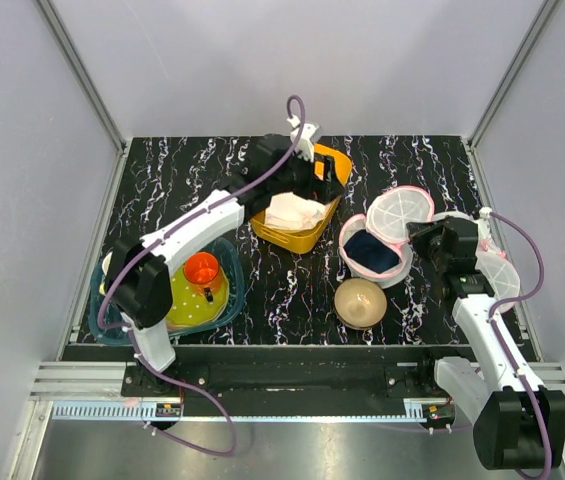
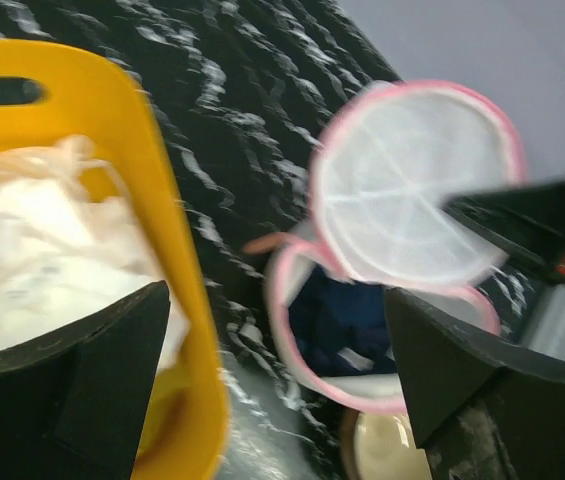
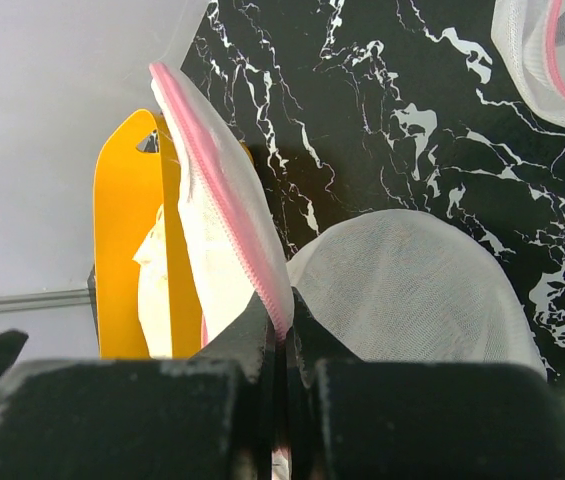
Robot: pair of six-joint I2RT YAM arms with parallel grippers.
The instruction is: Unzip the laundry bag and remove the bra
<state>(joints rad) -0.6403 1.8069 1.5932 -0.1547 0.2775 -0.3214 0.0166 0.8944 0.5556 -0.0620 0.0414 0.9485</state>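
Bag: round white mesh laundry bag with pink zip trim (image 1: 389, 276), on black marbled surface (image 1: 182, 170); flap lid (image 1: 400, 212) raised.
Bra: dark navy fabric bra (image 1: 373, 250), inside bag.
Right fingers (image 3: 162, 420): clenched on lid's pink rim.
Left fingers (image 2: 82, 380): spread, above yellow plastic basket (image 1: 297, 238).

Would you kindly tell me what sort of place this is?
Probably a lab robot test cell, not a home: plain grey walls enclose a black marbled table, with the left arm and right arm mounted on a metal rail.
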